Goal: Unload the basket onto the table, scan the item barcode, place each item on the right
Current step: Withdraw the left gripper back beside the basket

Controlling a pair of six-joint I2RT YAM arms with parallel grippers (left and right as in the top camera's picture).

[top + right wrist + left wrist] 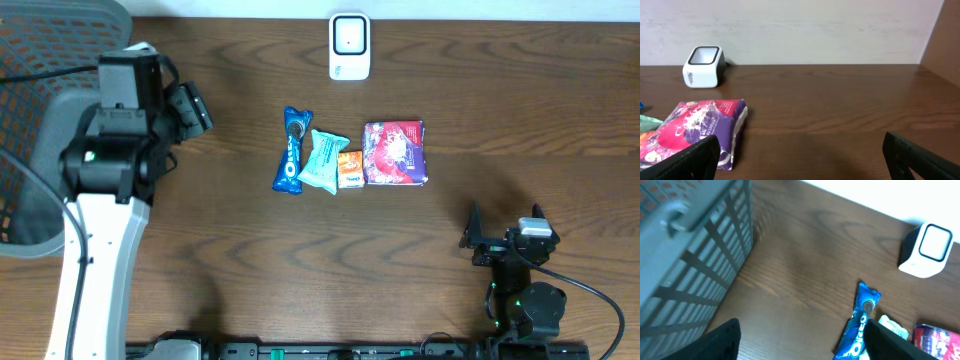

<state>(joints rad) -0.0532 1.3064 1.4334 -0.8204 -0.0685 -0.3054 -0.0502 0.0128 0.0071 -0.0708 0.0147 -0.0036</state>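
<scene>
- A dark wooden desk (520, 100) seen from above, with a robot arm at each side.
- A small white barcode scanner (349, 46) stands at the middle of the desk's far edge, its dark-framed window facing up.
- Four snack packs lie in a tight row near the middle of the desk, on the near side of the scanner and apart from it.
- From left to right, the first is a blue Oreo pack (292, 150), lying lengthwise from far to near.
- A pale teal packet (323, 160) lies next, touching the Oreo pack.
- A small orange packet (350, 168) sits just beside the teal one.
- A larger purple and red pack (395, 152) ends the row, against the orange packet.
- A grey mesh basket (40, 120) fills the desk's left edge.
- The left tool (192, 108) hangs above the desk beside the basket, well left of the packs. In its wrist view its two fingers (715, 342) stand wide apart, with the Oreo pack on the desk beyond them.
- The right tool (505, 228) is near the desk's near right corner, away from the packs. Its fingers (690, 160) also stand wide apart, gripping nothing, with the purple and red pack ahead on the left.
</scene>
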